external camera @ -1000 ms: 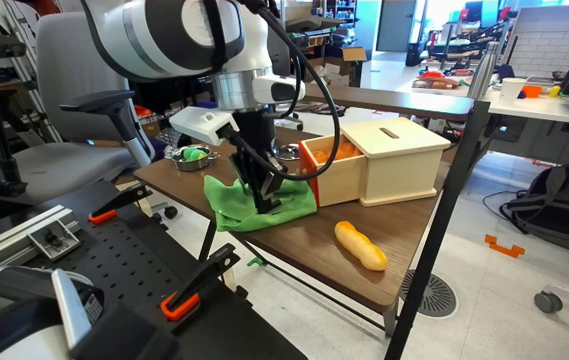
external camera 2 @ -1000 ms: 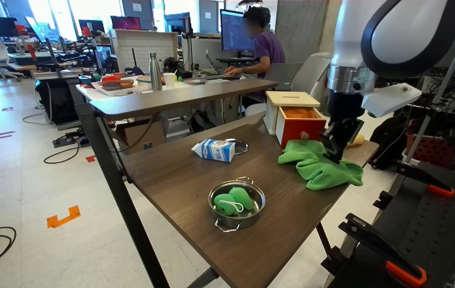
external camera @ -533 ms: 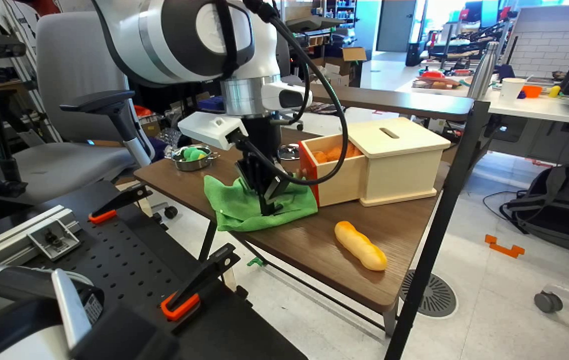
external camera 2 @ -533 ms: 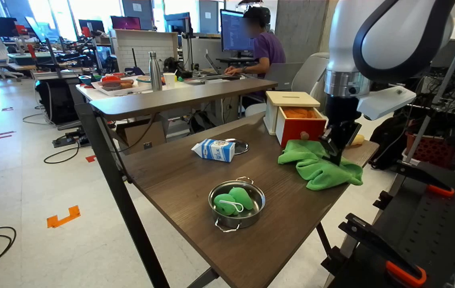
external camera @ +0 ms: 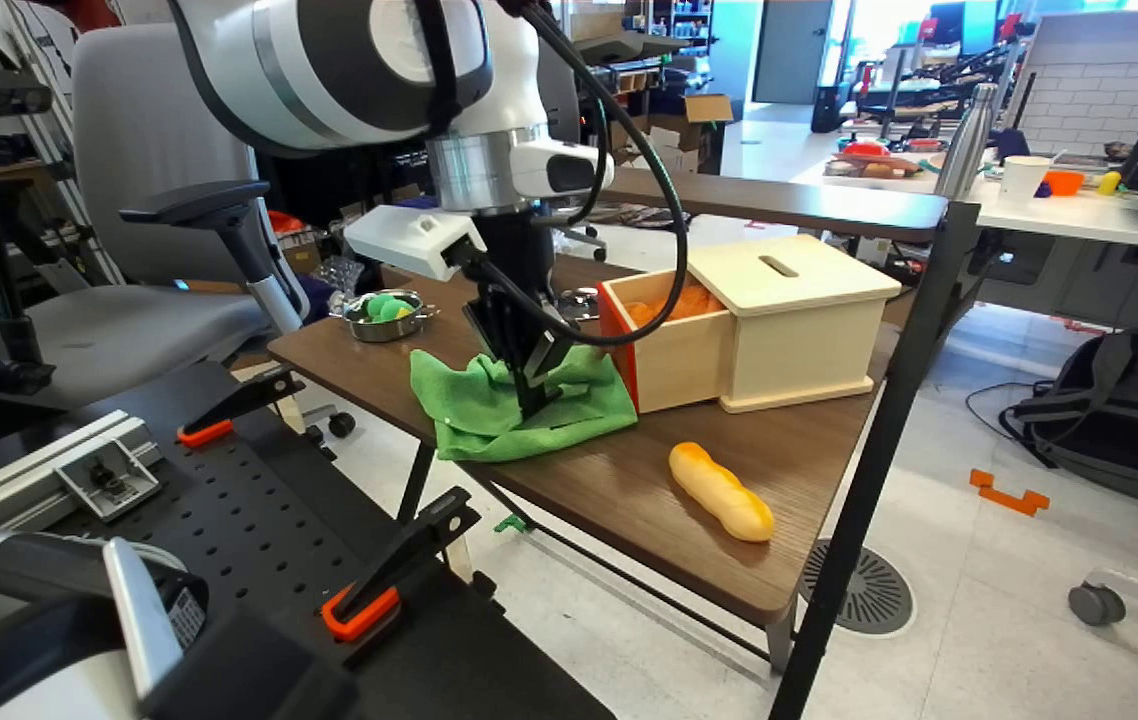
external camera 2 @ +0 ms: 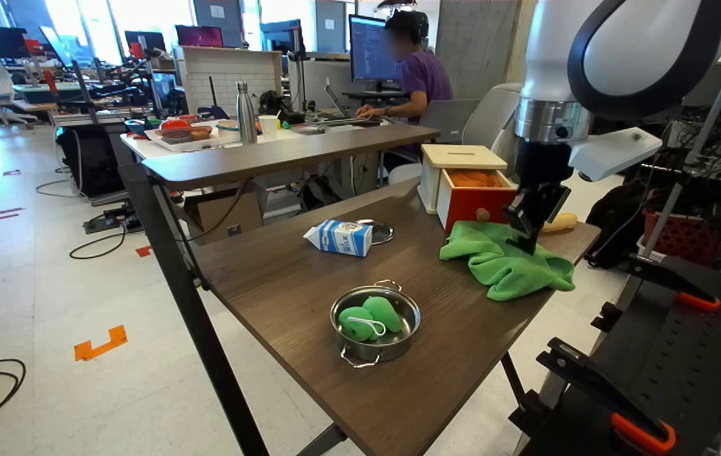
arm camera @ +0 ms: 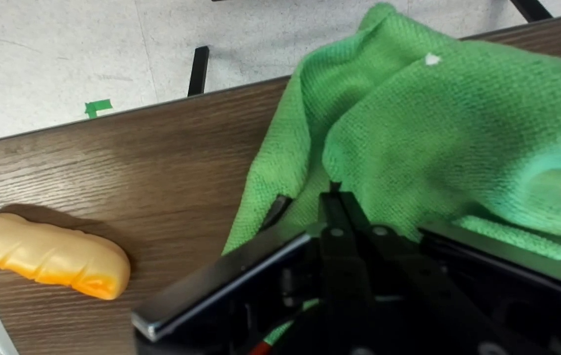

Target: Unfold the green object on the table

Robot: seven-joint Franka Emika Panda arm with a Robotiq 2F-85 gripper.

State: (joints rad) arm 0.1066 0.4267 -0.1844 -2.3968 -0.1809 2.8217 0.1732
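On the wood-grain table (external camera: 629, 475) in an exterior view, a green towel (external camera: 504, 432) lies rumpled near mid-frame, the closed pincer (external camera: 531, 410) pointing down over it; a baguette (external camera: 721, 492) lies lower right.

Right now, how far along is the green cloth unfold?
Done: partly spread, at most; the green cloth lies rumpled on the table. In hand: the gripper looks shut, tips at the cloth; can't tell if fabric is pinched. Left: flattening folds visible in the wrist view and both exterior views.
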